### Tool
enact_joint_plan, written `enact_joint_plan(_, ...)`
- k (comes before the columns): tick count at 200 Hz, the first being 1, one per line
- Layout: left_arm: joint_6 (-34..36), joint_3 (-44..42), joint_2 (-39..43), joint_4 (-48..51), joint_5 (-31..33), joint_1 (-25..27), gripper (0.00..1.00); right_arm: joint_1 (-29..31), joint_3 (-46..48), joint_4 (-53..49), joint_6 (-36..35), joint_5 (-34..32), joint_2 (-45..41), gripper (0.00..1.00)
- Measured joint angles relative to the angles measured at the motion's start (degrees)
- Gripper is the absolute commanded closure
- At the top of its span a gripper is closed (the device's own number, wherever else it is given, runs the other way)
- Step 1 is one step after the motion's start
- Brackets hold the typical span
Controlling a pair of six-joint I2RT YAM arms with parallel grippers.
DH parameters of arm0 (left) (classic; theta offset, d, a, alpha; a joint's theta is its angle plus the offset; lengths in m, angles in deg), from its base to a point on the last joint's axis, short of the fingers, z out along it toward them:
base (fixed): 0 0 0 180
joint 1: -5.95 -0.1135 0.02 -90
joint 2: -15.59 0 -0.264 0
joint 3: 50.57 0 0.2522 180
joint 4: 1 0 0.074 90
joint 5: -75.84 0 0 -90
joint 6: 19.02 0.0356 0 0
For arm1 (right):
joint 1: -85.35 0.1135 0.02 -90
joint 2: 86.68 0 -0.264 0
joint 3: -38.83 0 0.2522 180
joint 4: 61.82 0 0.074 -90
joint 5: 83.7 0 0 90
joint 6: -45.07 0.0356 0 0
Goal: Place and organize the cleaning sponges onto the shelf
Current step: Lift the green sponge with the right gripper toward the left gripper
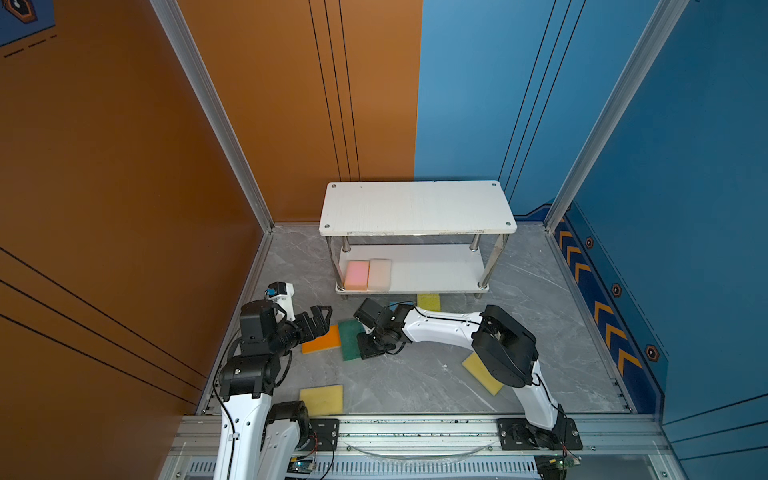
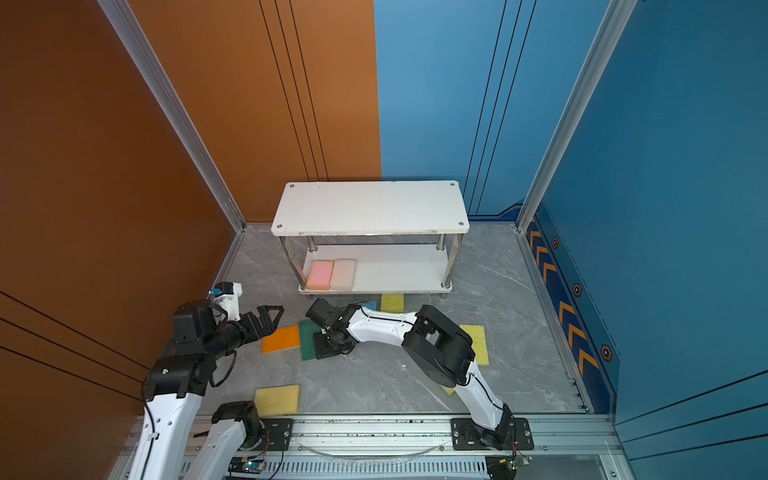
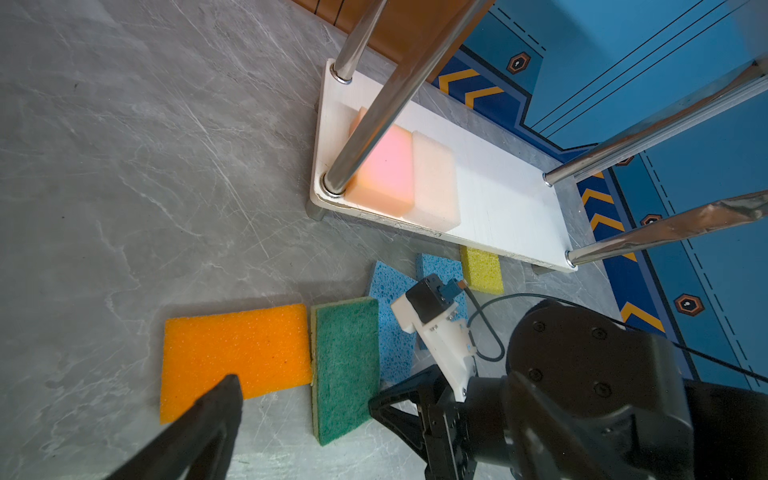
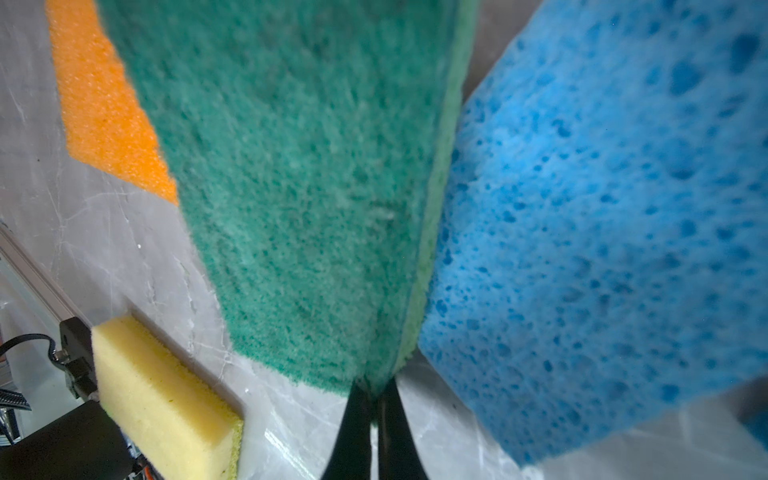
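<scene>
Your R gripper [image 4: 374, 388] pinches the green sponge [image 4: 299, 187] by its corner, on the floor just in front of the shelf [image 1: 415, 208]. L gripper [image 1: 329, 318] is spread wide over the orange sponge [image 1: 322, 340], front-left of shelf.

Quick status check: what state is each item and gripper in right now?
left gripper: open, near orange sponge.
right gripper: shut on edge of green sponge.
orange sponge: flat on table, ungripped.
blue sponge: flat on table beside green sponge.
pink sponge: flat on lower board of shelf, beside off-white sponge.
shelf: upright, top board bare.
</scene>
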Motion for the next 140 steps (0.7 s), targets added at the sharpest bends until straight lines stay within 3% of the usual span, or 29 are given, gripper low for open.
enact_joint_plan(111,-0.04,-0.02,-3.13,-1.09,-2.45,-0.07,0.02,-3.37,14.29,4.57,-0.87,-0.17,-15.47,1.0)
enact_joint_plan(140,-0.98,-1.03,-4.74,-2.86,-4.44,3.19,0.02,-5.25,18.4,4.5,-2.1,-0.22,-20.83,1.0)
